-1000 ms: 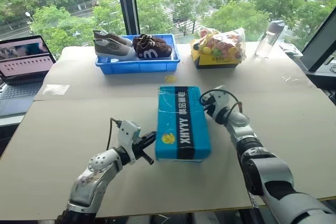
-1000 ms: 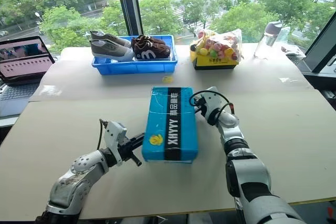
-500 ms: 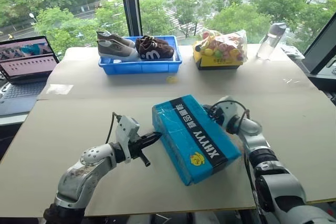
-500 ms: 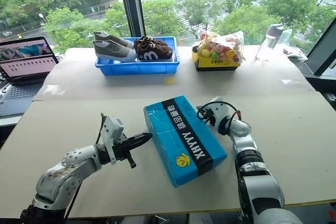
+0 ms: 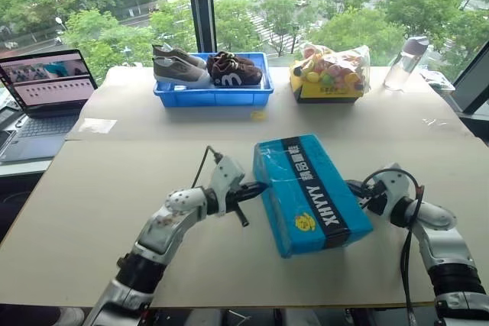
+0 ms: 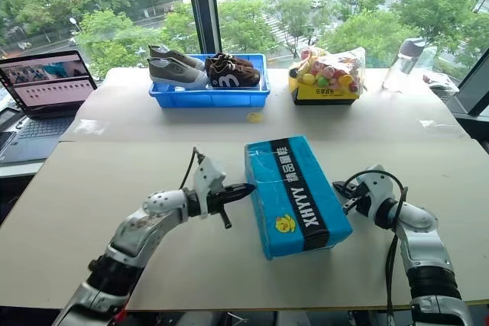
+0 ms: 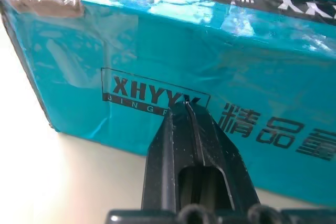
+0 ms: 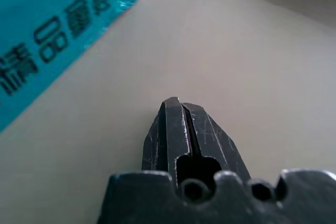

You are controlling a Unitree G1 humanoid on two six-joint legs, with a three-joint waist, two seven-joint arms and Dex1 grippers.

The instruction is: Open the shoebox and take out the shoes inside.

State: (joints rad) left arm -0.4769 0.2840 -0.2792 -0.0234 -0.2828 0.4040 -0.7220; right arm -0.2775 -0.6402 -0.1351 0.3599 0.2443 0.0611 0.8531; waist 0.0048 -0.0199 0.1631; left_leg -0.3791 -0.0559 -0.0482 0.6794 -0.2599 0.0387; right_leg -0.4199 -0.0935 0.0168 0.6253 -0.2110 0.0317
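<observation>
The shoebox [image 5: 309, 192] lies closed mid-table, skewed. My left arm reaches in from seven o'clock, my left claw [image 5: 258, 186] pinched together, tips against the box's side. My right claw [image 6: 341, 192] is pinched together too, empty, beside the box at three o'clock.

- We see the shoebox [image 5: 309, 192] turned from square-on to a slant, its yellow-logo end now swung toward lower right of the frame
- Our left gripper [image 5: 258, 186] has come in against its long side
- Our right gripper [image 6: 341, 193] has pulled back off the box, toward the right edge
</observation>
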